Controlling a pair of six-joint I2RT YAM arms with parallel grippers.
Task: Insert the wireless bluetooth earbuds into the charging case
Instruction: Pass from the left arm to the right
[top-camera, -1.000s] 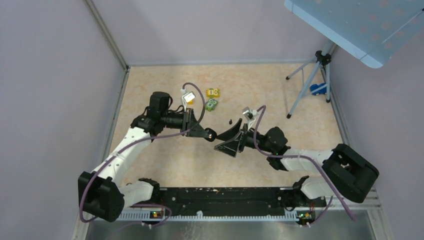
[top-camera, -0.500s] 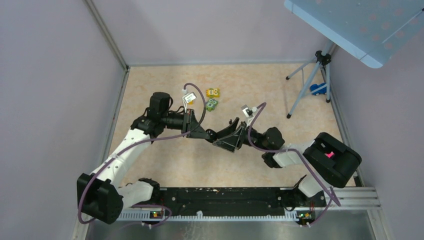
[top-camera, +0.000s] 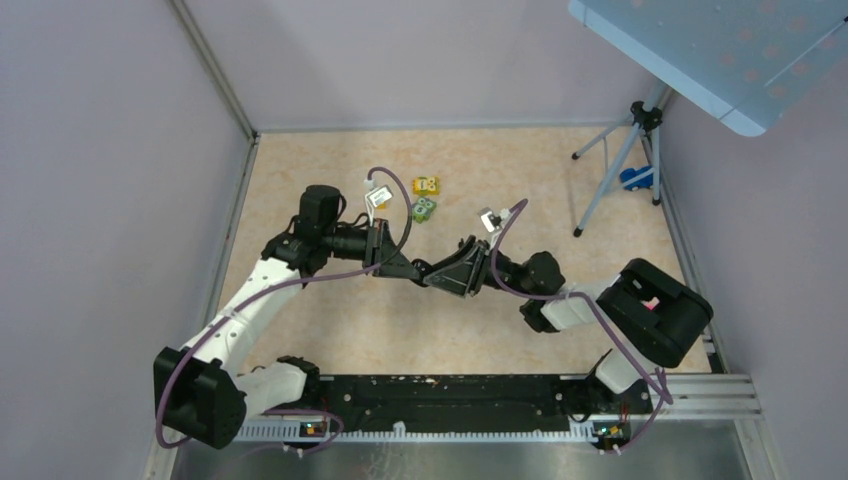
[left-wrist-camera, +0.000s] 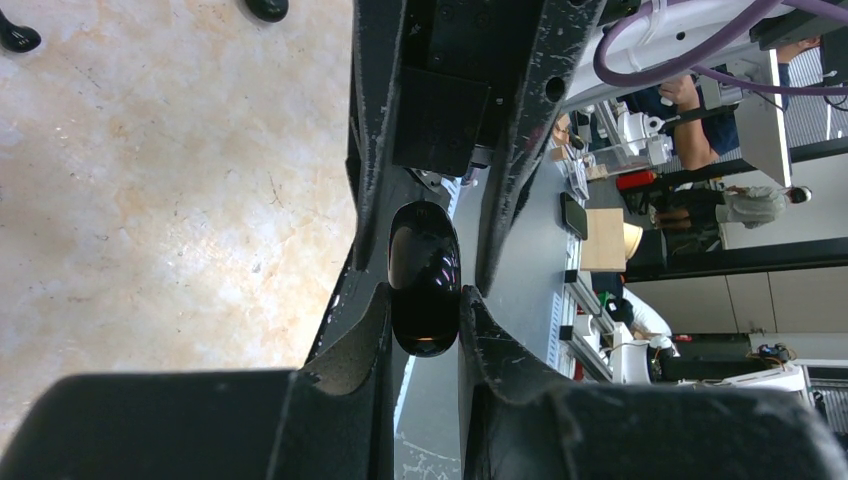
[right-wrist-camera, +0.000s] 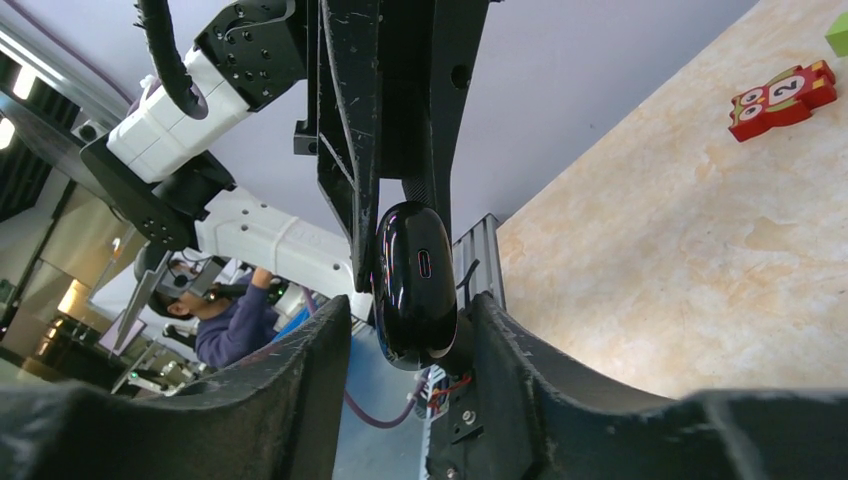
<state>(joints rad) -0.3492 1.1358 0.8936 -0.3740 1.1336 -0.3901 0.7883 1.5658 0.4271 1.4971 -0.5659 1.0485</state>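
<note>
Handover, I'm judging: left gripper (left-wrist-camera: 424, 300) is clamping charging case (left-wrist-camera: 424, 260); right gripper (right-wrist-camera: 410, 310) is straddling it, contact unclear. I'm needing right gripper to take case next; earbud (left-wrist-camera: 14, 36) lying on the table.

One glossy black rounded charging case (left-wrist-camera: 424, 275), two tiny black bean-shaped earbuds (left-wrist-camera: 12, 36) (left-wrist-camera: 266, 8), one yellow toy block (top-camera: 426, 185), one green toy block (top-camera: 423, 209), two black grippers, left gripper (left-wrist-camera: 422, 298) and right gripper (right-wrist-camera: 410, 305), one grey tripod (top-camera: 646, 117)

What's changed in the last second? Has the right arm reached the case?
The right gripper turned a little and now straddles the case, jaws not visibly closed on it. The left gripper kept its grip on the case throughout; the yellow block and green block haven't moved.
</note>
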